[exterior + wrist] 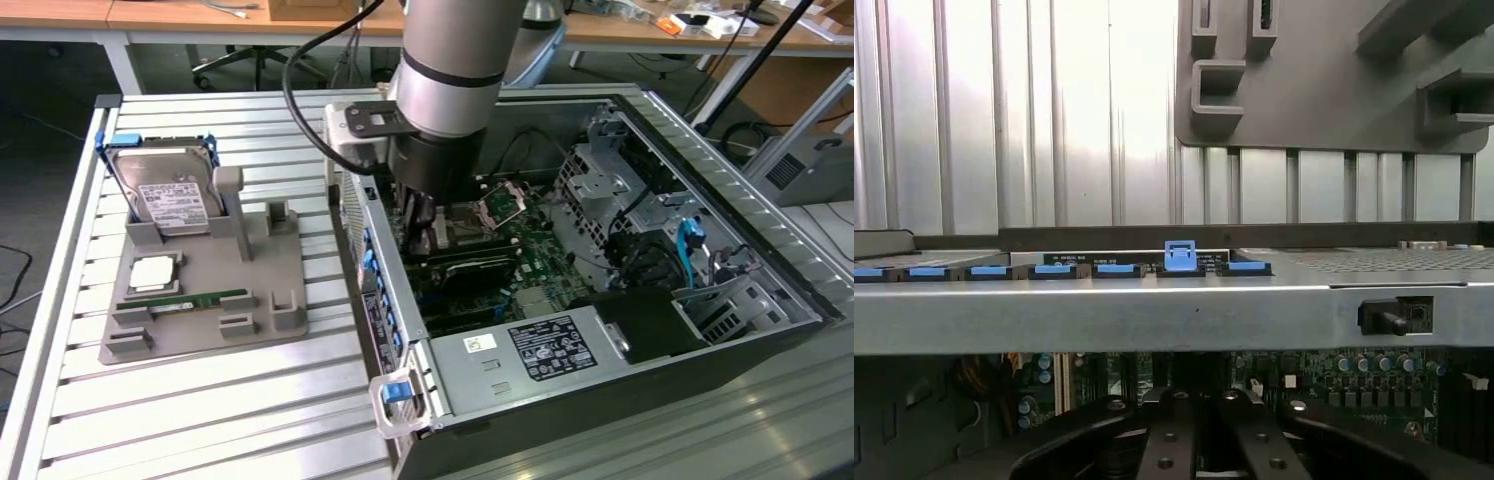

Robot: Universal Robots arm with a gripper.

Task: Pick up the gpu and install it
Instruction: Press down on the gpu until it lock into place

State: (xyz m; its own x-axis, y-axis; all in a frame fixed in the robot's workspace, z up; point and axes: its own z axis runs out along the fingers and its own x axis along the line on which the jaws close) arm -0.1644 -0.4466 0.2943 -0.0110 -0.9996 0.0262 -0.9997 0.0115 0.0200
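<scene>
The arm (pixel 447 70) was inside the open case (pixel 721 150), with the gripper (pixel 424 215) low over the motherboard (pixel 534 250), near the case wall that faces the grey tray (pixel 267 290). A dark flat card, probably the gpu (pixel 470 272), lay over the motherboard just below the gripper, toward the power supply (pixel 534 355). I could not tell whether it was seated or gripped. Finger opening: could not tell. In the wrist view the dark gripper body (pixel 1199 440) sat low behind the case wall (pixel 1154 315), with its blue slot clips (pixel 1180 256) beyond it and the fingertips hidden.

The tray beside the case held the hard drive (pixel 167 195), a CPU (pixel 150 272) and the RAM stick (pixel 187 298). No long dark card stood on it.

My judgement: this was the install step, late in the task. To do it well, the card edge should line up with the slot and the bracket with the rear openings at the clips. The push should be straight down and even, without tilt, and should clear the CPU socket (pixel 505 205) and the cables (pixel 687 250). The risk is a skewed card that jams or bends the bracket.
</scene>
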